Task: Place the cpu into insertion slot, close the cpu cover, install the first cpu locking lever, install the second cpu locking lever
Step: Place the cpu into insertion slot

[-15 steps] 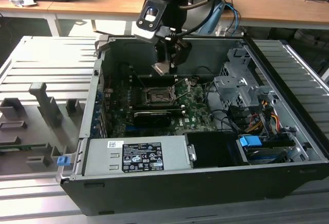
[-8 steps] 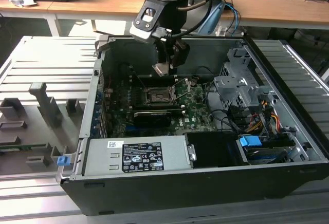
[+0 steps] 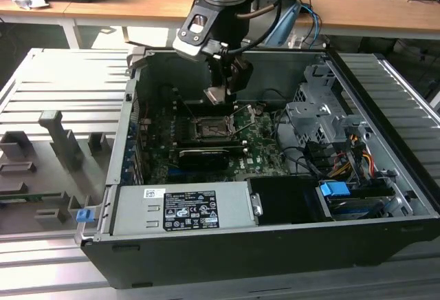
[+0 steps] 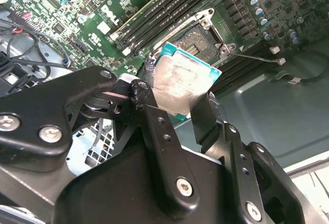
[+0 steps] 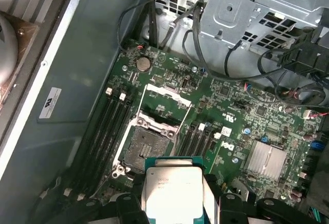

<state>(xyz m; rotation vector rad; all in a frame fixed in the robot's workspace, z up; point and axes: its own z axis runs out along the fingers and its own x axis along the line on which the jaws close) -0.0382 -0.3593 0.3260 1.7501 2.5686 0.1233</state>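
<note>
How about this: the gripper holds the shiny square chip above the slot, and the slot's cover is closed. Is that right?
Not quite. The gripper does hold the cpu above the insertion slot, but the cpu cover is open, swung back off the slot, as the first wrist view shows.

The arm rises above the tool (image 3: 217, 94), which points almost straight down; both fingers (image 4: 154, 118) are clamped on the cpu (image 4: 181, 82).

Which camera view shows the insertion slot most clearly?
The first wrist view: the insertion slot lies uncovered and almost whole, beyond the cpu held in the tool. In the second wrist view the cpu hides part of it. The exterior view shows it from far, with little detail.
</note>
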